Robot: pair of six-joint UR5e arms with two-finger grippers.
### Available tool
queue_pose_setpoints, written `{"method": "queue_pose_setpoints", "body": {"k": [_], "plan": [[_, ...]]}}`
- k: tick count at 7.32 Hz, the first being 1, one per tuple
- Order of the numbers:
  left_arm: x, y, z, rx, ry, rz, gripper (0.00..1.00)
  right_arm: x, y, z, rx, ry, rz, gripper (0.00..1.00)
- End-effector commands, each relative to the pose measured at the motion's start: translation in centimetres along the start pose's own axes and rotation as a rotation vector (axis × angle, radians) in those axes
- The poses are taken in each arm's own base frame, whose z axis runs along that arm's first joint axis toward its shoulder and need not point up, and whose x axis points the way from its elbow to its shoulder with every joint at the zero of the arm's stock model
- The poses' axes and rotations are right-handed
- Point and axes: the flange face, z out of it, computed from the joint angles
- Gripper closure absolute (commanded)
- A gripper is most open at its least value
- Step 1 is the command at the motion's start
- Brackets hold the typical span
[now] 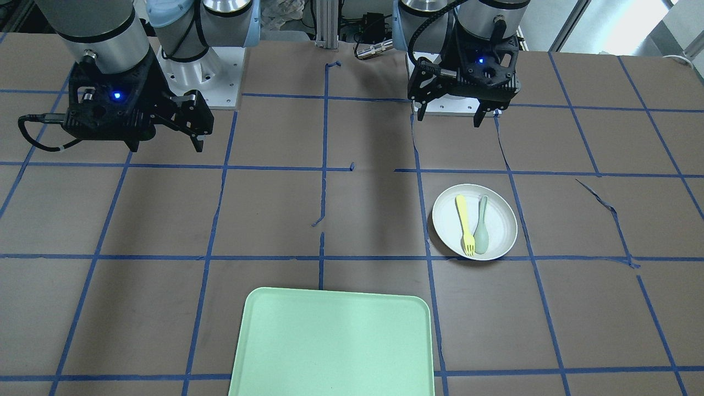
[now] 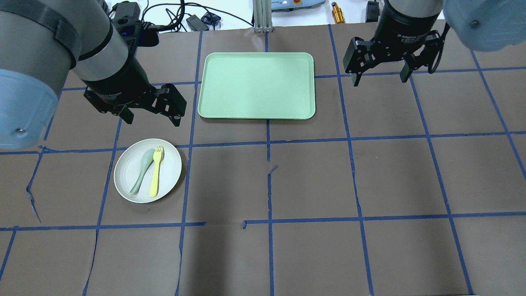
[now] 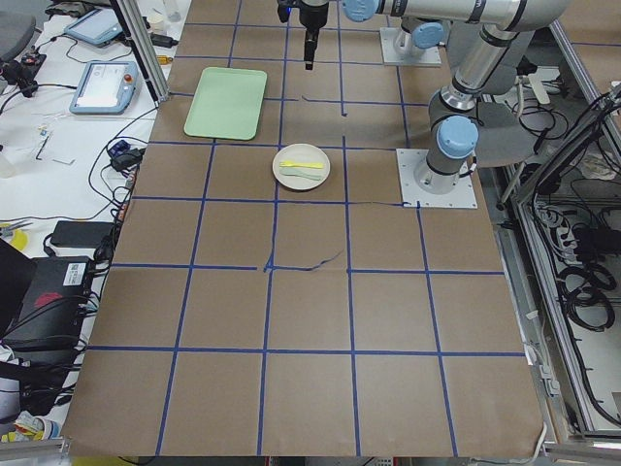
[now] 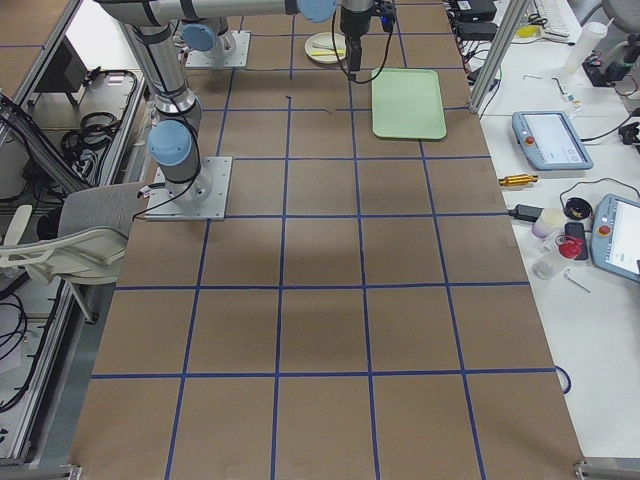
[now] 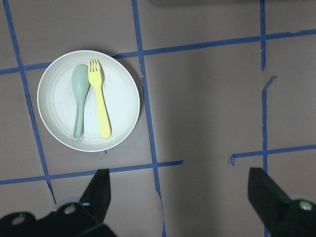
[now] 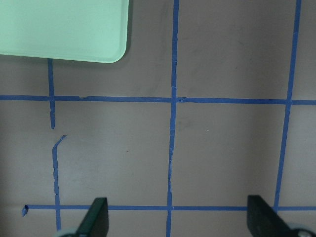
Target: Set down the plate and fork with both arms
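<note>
Located: round, shallow off-white matte plate [image 2: 169,163] flat on brown blue-taped table [image 2: 370,176], robot's left half, slightly farther from robot than left black two-finger gripper [image 2: 152,120]. On it: small pale yellow plastic fork [image 2: 156,172] just beside pale grey-green spoon [image 2: 141,172]. Fork's long axis roughly fore-and-aft, tines toward pale green rectangular tray [image 2: 257,55]. Left jaws spread wide, holding nothing. Right black gripper [image 2: 380,79] likewise spread and empty, well apart beyond the tray. Judged nearer: left arm. Fork-to-spoon contact not determinable; fingertips visible in wrist views.
</note>
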Motion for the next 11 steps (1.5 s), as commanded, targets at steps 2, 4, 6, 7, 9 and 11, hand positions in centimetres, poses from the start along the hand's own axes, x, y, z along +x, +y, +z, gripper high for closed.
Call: {"method": "queue_pose_setpoints", "body": {"k": [2, 4, 6, 7, 9, 11], "plan": [[0.0, -0.3, 0.7, -0.022, 0.000, -0.003, 0.00, 0.0, 0.1, -0.1, 0.001, 0.000, 0.003, 0.00], [-4.0, -3.0, 3.9, -0.028, 0.004, -0.058, 0.00, 0.0, 0.0, 0.1, -0.001, 0.001, 0.003, 0.00], [-14.8, -2.1, 13.3, -0.025, 0.016, -0.094, 0.00, 0.0, 0.0, -0.1, 0.003, 0.003, 0.003, 0.00], [-17.2, -0.8, 17.6, 0.003, 0.004, -0.120, 0.00, 0.0, 0.0, 0.0, 0.001, 0.003, 0.003, 0.00], [-23.1, 3.1, 24.8, -0.044, 0.028, -0.062, 0.09, 0.0, 0.0, 0.1, -0.002, 0.003, 0.003, 0.00], [-25.3, 2.6, 28.3, -0.048, 0.028, -0.087, 0.19, 0.0, -0.1, 0.2, -0.002, -0.003, 0.003, 0.00]]}}
